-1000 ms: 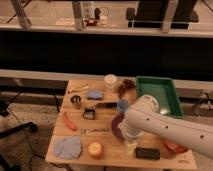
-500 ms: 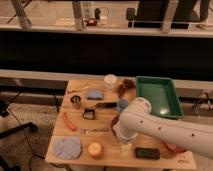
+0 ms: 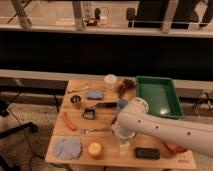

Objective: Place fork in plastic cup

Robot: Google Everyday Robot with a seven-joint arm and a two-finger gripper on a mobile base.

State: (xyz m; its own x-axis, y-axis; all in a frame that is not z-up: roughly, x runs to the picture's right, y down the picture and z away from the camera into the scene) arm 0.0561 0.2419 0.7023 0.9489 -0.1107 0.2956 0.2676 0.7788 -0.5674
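Note:
The fork [image 3: 95, 130], small, thin and silver, lies flat on the wooden table [image 3: 107, 156], left of centre near the front. My gripper's pale fingers hang near the front edge, right of the fork. My white arm comes in from the lower right and bends down over the table. My gripper [image 3: 121, 136] sits at its end, above the bare table top and right of the fork's tip. The arm hides most of it. The purple bowl is almost wholly hidden behind the arm.
An orange-red stick [image 3: 69, 121], blue cloth [image 3: 67, 147] and yellow ball [image 3: 95, 149] lie front left. A metal cup [image 3: 76, 100], black scoop [image 3: 90, 114], blue sponge [image 3: 95, 94], white cup [image 3: 110, 80] and pine cone [image 3: 126, 86] lie further back. A green tray [image 3: 159, 95] is back right, a black block [image 3: 147, 153] front right.
My arm has barely moved, still covering the purple bowl and reaching over the table. The fork and other things have not moved.

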